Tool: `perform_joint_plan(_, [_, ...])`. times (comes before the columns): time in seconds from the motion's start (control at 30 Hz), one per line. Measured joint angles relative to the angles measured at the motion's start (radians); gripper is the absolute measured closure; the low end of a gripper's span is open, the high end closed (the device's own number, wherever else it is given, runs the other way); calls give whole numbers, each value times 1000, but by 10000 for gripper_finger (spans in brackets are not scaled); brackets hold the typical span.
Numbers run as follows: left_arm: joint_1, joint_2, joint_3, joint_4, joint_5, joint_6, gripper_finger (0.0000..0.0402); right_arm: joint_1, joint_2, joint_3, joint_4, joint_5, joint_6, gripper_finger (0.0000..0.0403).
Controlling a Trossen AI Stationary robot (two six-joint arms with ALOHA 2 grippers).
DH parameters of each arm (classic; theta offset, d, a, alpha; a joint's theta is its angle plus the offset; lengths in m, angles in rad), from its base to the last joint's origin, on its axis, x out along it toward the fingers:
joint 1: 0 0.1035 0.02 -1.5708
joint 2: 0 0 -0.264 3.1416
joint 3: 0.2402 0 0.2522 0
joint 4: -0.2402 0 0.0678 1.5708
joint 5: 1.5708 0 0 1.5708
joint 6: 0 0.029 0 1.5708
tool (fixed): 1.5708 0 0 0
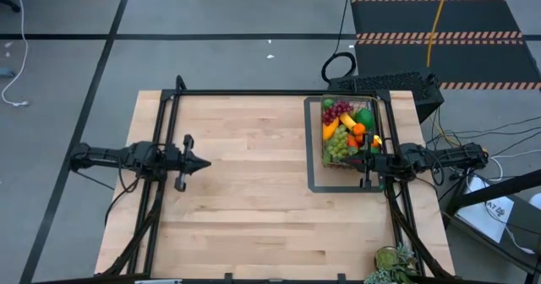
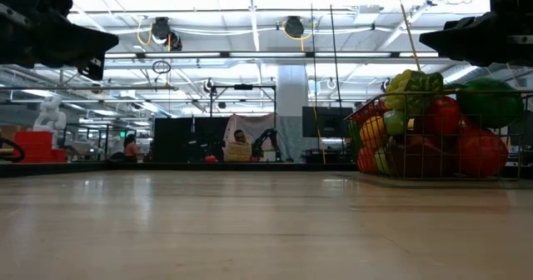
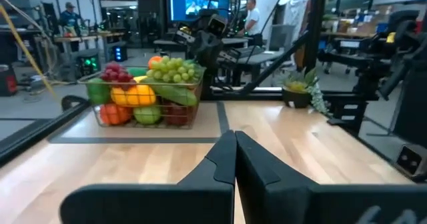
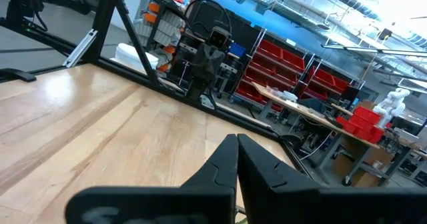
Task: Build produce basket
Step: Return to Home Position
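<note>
Wire basket point(image 3: 141, 125) one, heaped with produce point(image 1: 342, 132); left end effector point(image 1: 203, 163), right end effector point(image 1: 367, 160) both closed

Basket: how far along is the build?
Done: the produce is heaped in the basket. In hand: nothing; left gripper and right gripper both shut, empty, above the table. Left: probably just parking the arms; a leafy green bunch at the table edge lies outside.

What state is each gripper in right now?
Left gripper: shut, empty, over the table's left half.
Right gripper: shut, empty, above the basket's edge.
</note>
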Motion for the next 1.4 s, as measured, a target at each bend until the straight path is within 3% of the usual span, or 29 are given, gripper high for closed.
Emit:
perform_joint_plan(0.3, [79, -3, 1, -22, -2, 91, 401, 0, 0, 0, 0, 0, 0, 403])
perform_joint_plan(0.47, [124, -3, 2, -26, 1, 68, 401, 0, 0, 0, 0, 0, 0, 403])
perform_joint_plan(0.77, [130, 1, 2, -26, -3, 141, 383, 0, 0, 0, 0, 0, 0, 403])
perform_joint_plan(1.1, [129, 1, 1, -13, -6, 107, 399, 0, 0, 0, 0, 0, 0, 403])
perform_joint_plan(1.4, [129, 1, 1, -11, -7, 109, 370, 0, 0, 0, 0, 0, 0, 403])
